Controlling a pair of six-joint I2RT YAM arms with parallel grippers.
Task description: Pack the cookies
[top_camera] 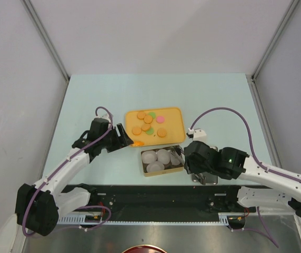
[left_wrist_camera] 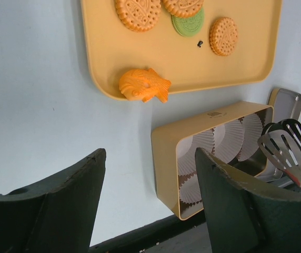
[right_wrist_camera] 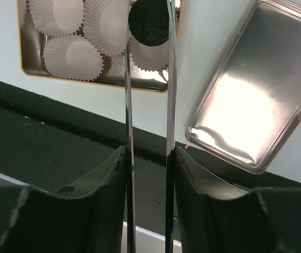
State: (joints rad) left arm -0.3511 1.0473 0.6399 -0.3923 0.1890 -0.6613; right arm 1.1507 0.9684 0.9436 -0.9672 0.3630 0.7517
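Note:
Several orange cookies point(top_camera: 146, 127), with two green ones and a pink one, lie on the yellow tray point(top_camera: 177, 113); some show in the left wrist view point(left_wrist_camera: 138, 13). My right gripper point(right_wrist_camera: 149, 150) is shut on metal tongs point(right_wrist_camera: 128, 105). The tong tips pinch a black cookie point(right_wrist_camera: 149, 21) over the right end of the tin point(right_wrist_camera: 113, 84), which is lined with white paper cups point(right_wrist_camera: 71, 55). My left gripper point(left_wrist_camera: 149, 154) hangs open and holds nothing, just left of the tin point(left_wrist_camera: 163, 153) and the tray's near left corner.
An orange fish-shaped piece point(left_wrist_camera: 144, 85) rests on the tray's near left rim. The tin's silver lid point(right_wrist_camera: 250, 105) lies on the table right of the tin, by the right arm point(top_camera: 229, 161). A black strip runs along the table's near edge.

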